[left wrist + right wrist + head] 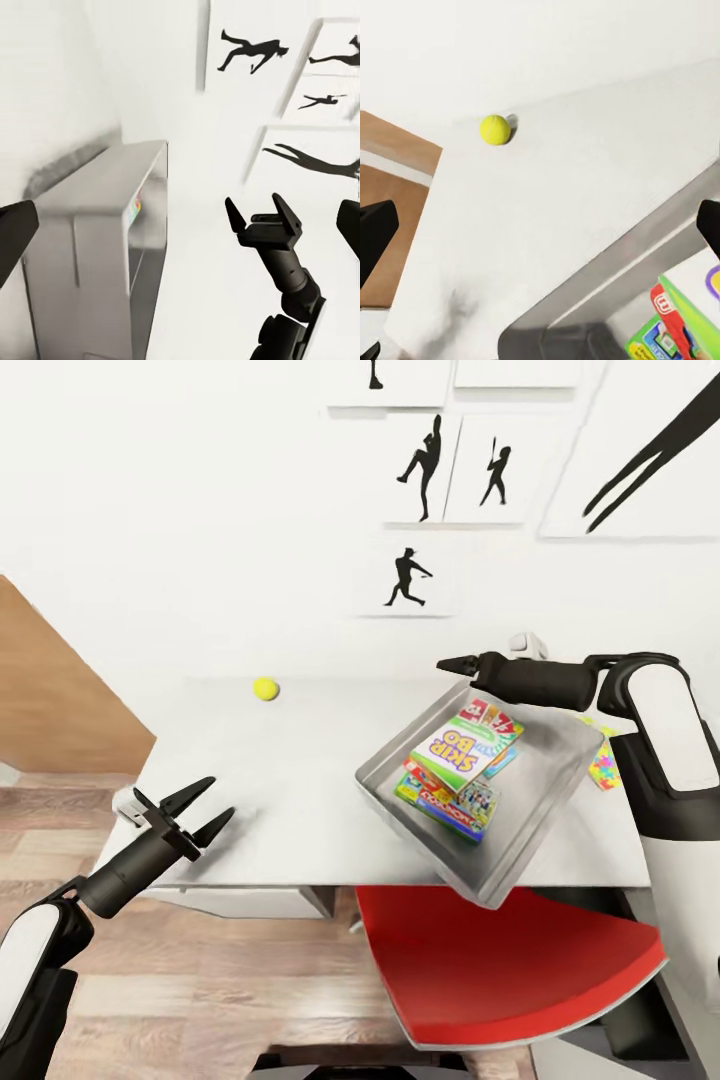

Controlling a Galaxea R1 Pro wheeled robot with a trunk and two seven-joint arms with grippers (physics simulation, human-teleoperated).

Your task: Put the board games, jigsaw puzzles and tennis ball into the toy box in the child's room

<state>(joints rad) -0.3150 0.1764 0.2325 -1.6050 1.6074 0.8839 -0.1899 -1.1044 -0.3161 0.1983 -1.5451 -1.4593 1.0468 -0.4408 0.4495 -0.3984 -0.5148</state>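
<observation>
On the pale worktop [300,800], the toy box [545,805] sits at about 3 o'clock, turned askew, one corner jutting over the front edge above the red chair [500,970]. Three board games [465,760] are stacked inside it. The tennis ball [265,688] lies alone near the wall at 11 o'clock. A jigsaw puzzle [604,768] peeks out beyond the box. The left pincer [196,810] hovers spread over the worktop's front left corner. The right pincer [448,664] reaches over the box's far rim; I cannot tell its state.

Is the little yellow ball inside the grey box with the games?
No, the tennis ball sits by itself on the table near the wall, well apart from the toy box holding the board games.
</observation>
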